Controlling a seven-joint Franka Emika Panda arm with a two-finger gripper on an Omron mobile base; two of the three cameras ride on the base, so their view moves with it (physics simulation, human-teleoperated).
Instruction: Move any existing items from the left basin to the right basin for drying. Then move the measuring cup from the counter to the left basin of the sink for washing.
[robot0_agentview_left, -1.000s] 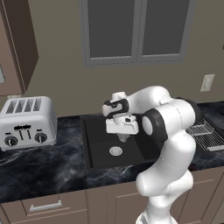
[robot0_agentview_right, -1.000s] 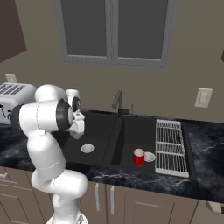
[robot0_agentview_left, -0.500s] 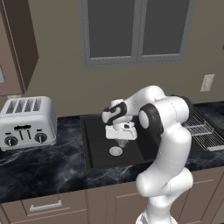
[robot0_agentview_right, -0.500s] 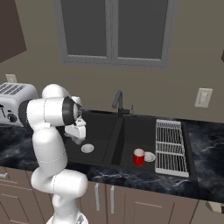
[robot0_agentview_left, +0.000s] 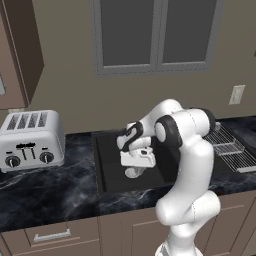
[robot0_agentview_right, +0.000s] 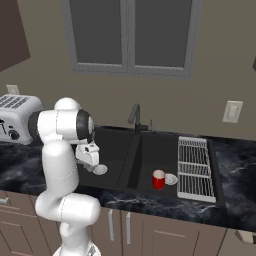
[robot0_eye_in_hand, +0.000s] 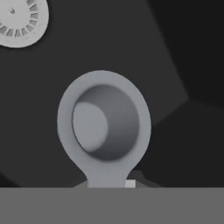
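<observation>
My gripper hangs low inside the left basin of the black sink, just above its floor. It is shut on the thin handle of the measuring cup, a dull grey metal cup whose open mouth faces the hand camera. The basin's round silver drain lies close beside the cup. From the right side the gripper sits over the left basin. The red mug stands upright in the right basin, near its front wall.
A silver toaster stands on the black marble counter to the left. The dark faucet rises behind the divider. A wire drying rack lies in the right part of the sink. A silver drain sits beside the mug.
The arm has folded and lowered the hand with the cup from above the sink down into the left basin. The red mug has not moved.
</observation>
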